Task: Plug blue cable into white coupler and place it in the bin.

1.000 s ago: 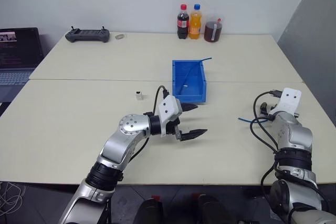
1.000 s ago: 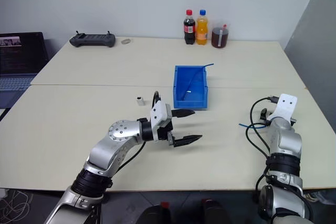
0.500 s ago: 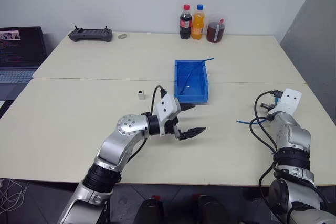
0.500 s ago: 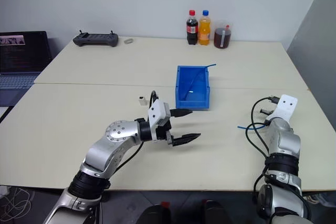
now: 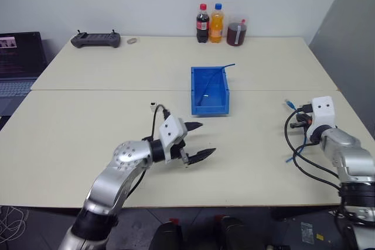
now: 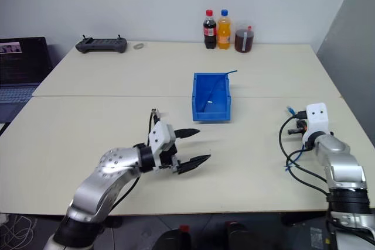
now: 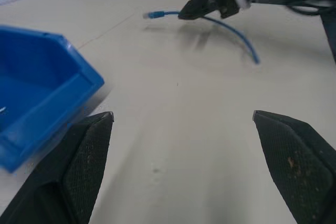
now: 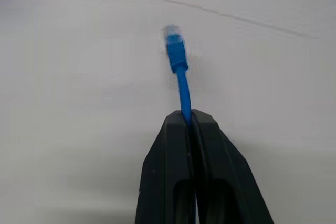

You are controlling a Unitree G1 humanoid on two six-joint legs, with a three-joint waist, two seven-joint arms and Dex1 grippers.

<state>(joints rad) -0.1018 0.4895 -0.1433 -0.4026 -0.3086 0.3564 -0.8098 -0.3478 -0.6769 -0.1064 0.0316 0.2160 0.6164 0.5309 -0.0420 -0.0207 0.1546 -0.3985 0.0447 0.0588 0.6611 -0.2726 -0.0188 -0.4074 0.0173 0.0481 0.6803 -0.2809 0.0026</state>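
Note:
The blue cable [image 5: 288, 103] is pinched near its plug in my shut right gripper [image 5: 297, 117] at the table's right side. Its plug [image 8: 174, 39] sticks out past the fingertips [image 8: 189, 121], and the tail [image 5: 290, 158] hangs down to the table. The white coupler [image 5: 153, 106] stands alone on the table, left of the bin [image 5: 193, 91], a blue open box near the middle. My left gripper [image 5: 207, 138] hovers open and holds nothing, in front of the bin and nearer me than the coupler. From the left wrist, the bin's corner [image 7: 37, 85] and the held cable [image 7: 237, 38] are in sight.
A thin dark-blue wire [image 5: 226, 67] pokes out of the bin's far corner. Two bottles [image 5: 203, 23] and a jar of dark drink [image 5: 237, 32] stand at the far edge. A black controller [image 5: 95, 39] lies far left, with a laptop [image 5: 16, 57] at the left edge.
My right gripper has shut on the blue cable, its wrist has turned, and the plug end has come up off the table. My left gripper has drawn back to the left, still open.

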